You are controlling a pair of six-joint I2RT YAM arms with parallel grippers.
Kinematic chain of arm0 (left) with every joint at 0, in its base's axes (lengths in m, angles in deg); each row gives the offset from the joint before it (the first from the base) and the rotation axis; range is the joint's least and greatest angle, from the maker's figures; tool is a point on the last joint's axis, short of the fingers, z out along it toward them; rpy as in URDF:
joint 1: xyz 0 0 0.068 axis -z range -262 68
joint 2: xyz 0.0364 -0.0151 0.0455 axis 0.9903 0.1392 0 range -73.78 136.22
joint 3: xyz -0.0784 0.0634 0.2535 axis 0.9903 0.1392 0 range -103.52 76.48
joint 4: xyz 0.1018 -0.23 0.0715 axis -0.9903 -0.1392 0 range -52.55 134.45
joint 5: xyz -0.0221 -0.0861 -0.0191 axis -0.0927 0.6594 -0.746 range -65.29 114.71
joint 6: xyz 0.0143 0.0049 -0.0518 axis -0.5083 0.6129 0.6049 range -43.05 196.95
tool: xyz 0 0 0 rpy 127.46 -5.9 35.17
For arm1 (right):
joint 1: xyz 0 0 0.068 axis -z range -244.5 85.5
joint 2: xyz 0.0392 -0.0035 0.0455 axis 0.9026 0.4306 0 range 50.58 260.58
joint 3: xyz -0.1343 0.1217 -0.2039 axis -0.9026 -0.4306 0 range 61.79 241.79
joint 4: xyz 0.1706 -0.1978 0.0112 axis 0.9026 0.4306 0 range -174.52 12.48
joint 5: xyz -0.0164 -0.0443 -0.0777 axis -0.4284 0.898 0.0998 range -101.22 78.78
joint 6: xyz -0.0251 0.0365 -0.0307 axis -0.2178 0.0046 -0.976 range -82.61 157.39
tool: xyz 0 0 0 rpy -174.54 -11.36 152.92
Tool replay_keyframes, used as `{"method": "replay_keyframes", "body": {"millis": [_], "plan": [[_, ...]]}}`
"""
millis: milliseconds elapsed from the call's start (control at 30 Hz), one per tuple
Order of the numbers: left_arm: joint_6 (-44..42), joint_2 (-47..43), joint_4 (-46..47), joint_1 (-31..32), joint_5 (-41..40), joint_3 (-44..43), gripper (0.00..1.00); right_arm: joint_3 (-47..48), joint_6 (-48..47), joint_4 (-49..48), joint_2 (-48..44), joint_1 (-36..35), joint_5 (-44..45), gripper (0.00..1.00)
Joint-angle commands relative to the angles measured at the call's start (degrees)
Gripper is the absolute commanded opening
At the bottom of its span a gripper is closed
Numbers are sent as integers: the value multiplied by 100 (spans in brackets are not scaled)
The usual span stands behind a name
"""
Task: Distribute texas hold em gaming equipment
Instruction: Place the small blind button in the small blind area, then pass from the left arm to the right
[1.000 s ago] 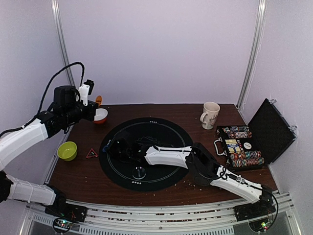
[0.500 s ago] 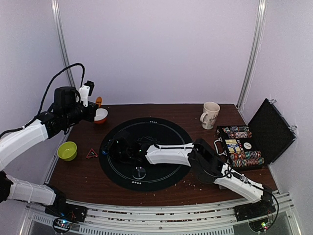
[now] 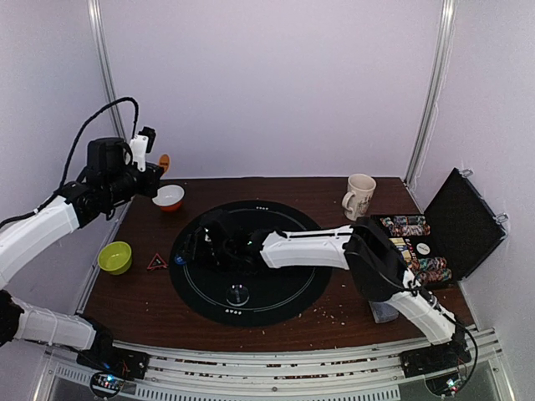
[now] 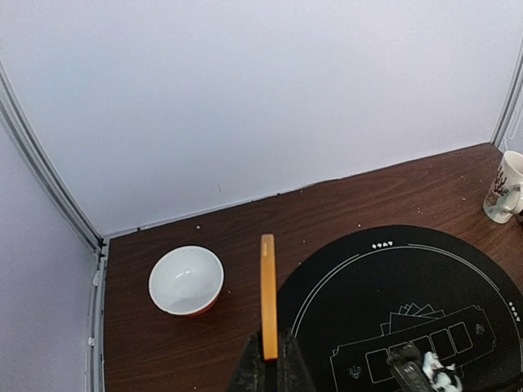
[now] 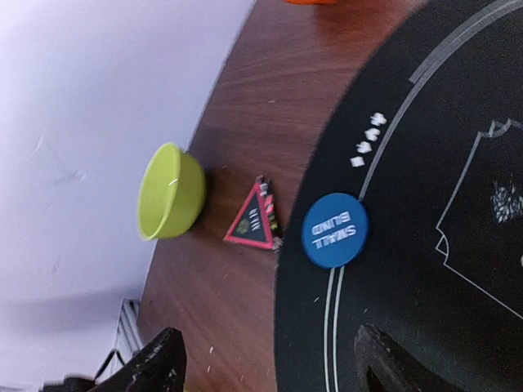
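A blue disc [image 5: 335, 230] marked SMALL BLIND lies flat on the left edge of the round black mat [image 5: 441, 147]. My right gripper [image 5: 270, 367] hovers just behind it, open, with nothing between its fingers. In the top view the blue disc [image 3: 179, 260] lies just left of the right gripper [image 3: 194, 249]. My left gripper [image 4: 265, 367] is raised over the table's back left corner, shut on an orange disc [image 4: 268, 294] seen edge-on. A clear disc [image 3: 238, 294] rests on the mat's near part. Striped poker chips [image 3: 422, 269] fill an open black case.
A white-and-orange bowl [image 3: 170, 197] stands at the back left, below the left gripper. A green bowl [image 3: 114, 257] and a red triangle piece [image 3: 156, 262] sit left of the mat. A mug [image 3: 359, 196] stands at the back right. The case lid [image 3: 464, 221] leans open at the right edge.
My right gripper has opened and let go of the blue disc, which now lies on the mat's left edge. The left gripper has risen a little with the orange disc.
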State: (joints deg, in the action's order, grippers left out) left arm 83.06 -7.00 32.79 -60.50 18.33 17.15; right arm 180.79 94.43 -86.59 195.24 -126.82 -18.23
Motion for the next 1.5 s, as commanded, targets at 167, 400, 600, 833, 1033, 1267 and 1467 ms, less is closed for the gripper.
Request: {"method": "replay_keyframes", "body": {"millis": [167, 400, 600, 833, 1033, 1267, 1467], "plan": [[-762, -531, -122, -62, 3392, -271, 0, -2407, -4455, -769, -3459, 707, -2832, 77], [-589, -1022, 184, -57, 6031, 66, 0, -1828, -4553, 1, -3963, 782, -3708, 77], [-230, -1287, 559, -62, 6531, 294, 0, -1622, -4140, -396, -3927, 759, -4130, 74], [-202, -1145, 682, -58, 6896, 442, 0, -1297, -4007, -484, -3576, 758, -4332, 63], [-261, -959, 652, -58, 7120, 366, 0, -1148, -3878, -544, -3334, 759, -4345, 15], [-173, -941, 455, -58, 6031, 573, 45, -1440, -3297, -1086, -3305, 1023, -4292, 0], [287, -587, 337, -58, 2436, 861, 98, -2088, -824, -2704, -2637, 2102, -3427, 0]]}}
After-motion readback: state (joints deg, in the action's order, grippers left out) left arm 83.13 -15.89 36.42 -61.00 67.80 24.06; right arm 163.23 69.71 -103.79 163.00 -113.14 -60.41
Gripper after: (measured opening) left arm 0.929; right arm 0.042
